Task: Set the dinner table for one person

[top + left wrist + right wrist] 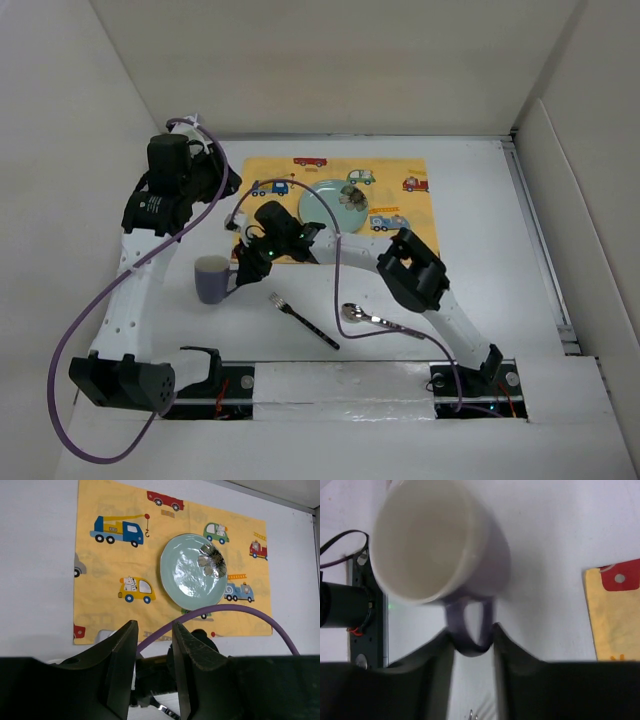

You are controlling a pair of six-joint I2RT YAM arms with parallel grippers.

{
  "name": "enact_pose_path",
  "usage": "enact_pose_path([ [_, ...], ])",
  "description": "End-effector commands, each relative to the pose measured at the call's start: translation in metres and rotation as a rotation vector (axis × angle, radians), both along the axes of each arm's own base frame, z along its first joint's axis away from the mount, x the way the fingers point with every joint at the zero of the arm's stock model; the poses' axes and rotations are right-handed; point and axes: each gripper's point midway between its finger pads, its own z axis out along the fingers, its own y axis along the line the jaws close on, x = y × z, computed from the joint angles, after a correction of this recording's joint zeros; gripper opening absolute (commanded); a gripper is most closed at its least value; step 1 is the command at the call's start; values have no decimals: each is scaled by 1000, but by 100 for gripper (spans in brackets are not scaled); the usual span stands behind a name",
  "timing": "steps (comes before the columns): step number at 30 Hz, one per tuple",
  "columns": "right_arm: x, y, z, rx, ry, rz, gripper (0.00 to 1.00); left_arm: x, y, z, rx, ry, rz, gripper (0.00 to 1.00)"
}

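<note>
Right gripper (472,637) pinches handle of lilac ceramic mug (435,545), arm stretched low past near-left corner of yellow vehicle-print placemat (420,215); mug on white dinner table (480,200) there. Left gripper (154,626) raised, half-spread, empty.

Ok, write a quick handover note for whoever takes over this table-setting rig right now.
Left gripper: open, empty, raised and looking down on the placemat.
Right gripper: jaws on either side of the purple mug handle, apparently pinching it; the mug is left of the placemat.
Done: plate sits on the placemat.
Left to do: fork and spoon lie on the bare dinner table near the arm bases; neither they nor the mug are beside the plate yet.
</note>
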Motion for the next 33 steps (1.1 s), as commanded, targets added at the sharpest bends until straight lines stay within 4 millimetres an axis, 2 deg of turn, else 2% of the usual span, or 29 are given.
enact_pose_path([
  [1,-6,14,55,126,-104,-52,22,-3,5,23,12,-68,22,30],
  [2,-1,13,60,136,-121,-91,17,-4,6,25,12,-72,26,30],
  [3,-6,13,78,165,-115,-115,7,-4,7,26,16,-76,35,30],
  [4,-4,15,95,221,-130,-137,3,-3,9,28,19,-81,42,30],
  [5,-4,7,88,207,-105,-184,0,-4,11,30,26,-88,50,30],
  [6,-3,2,112,242,-119,-215,0,-3,14,33,34,-98,63,30],
  [7,-1,-2,126,272,-132,-242,0,-3,15,33,39,-98,65,30],
  [8,4,-10,126,263,-139,-297,0,-3,15,35,38,-108,67,30],
  [9,6,-15,136,278,-135,-335,0,-2,14,35,38,-110,64,31],
  [10,5,-24,167,331,-152,-362,0,-1,14,36,35,-116,63,31],
  [11,17,-35,176,338,-162,-417,0,0,13,38,34,-124,60,31],
  [13,29,-58,189,348,-160,-500,0,2,12,35,29,-119,59,32],
  [14,47,-82,215,386,-188,-570,0,4,10,36,21,-130,54,32],
  [16,65,-113,215,359,-190,-658,0,5,6,29,3,-116,38,33],
  [17,77,-132,228,362,-220,-714,0,7,4,28,-6,-118,30,33],
  [18,102,-159,230,346,-242,-796,0,7,-1,23,-21,-109,11,33],
  [19,115,-178,218,300,-245,-855,0,9,-4,22,-38,-114,5,33],
  [20,127,-200,226,301,-272,-915,0,9,-8,20,-55,-109,-10,34],
  [21,151,-232,226,286,-289,-1001,0,9,-10,12,-67,-92,-15,34],
  [24,191,-294,216,209,-331,-1221,0,9,-17,-1,-89,-68,-45,35],
  [25,209,-325,212,175,-339,-1304,0,9,-18,-4,-91,-66,-56,35],
  [26,221,-344,211,157,-357,-1364,0,6,-24,-5,-98,-68,-92,35],
  [27,233,-356,199,124,-353,-1398,0,5,-25,-13,-102,-54,-103,35],
  [28,247,-381,199,109,-360,-1462,0,2,-27,-14,-108,-61,-114,35],
  [30,263,-402,193,82,-358,-1521,0,0,-26,-26,-100,-36,-115,35],
  [31,275,-418,173,29,-337,-1558,0,-3,-26,-34,-94,-5,-114,35],
  [32,281,-427,166,3,-331,-1587,0,-4,-25,-38,-90,9,-117,35],
  [33,289,-432,171,5,-339,-1608,0,-7,-26,-47,-83,32,-124,35],
])
